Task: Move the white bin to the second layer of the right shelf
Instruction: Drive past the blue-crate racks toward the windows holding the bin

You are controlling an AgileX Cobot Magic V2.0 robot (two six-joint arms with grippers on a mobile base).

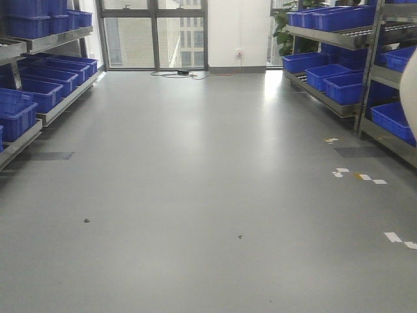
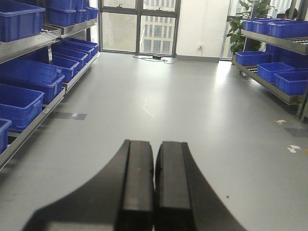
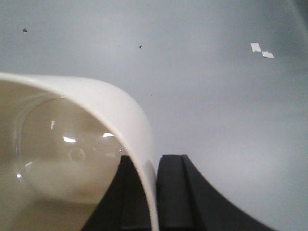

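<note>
1. A smooth grey floor [image 1: 195, 195] runs to tall windows [image 1: 153, 32]; steel racks of blue crates [image 1: 26, 91] line both sides, the right shelf [image 1: 326, 38] included; white tape scraps [image 1: 358, 176] dot the floor.
2. Only the right wrist view shows the white bin [image 3: 72, 144] clearly; the right gripper [image 3: 155, 166] pinches its wall, over bare floor.
3. Only the left wrist view shows the left gripper [image 2: 154, 192]; its jaws are pressed together on nothing.

One white bin [image 3: 72, 144], left claw [image 2: 154, 147], right claw [image 3: 155, 161], over twelve blue crates [image 1: 342, 86].
</note>
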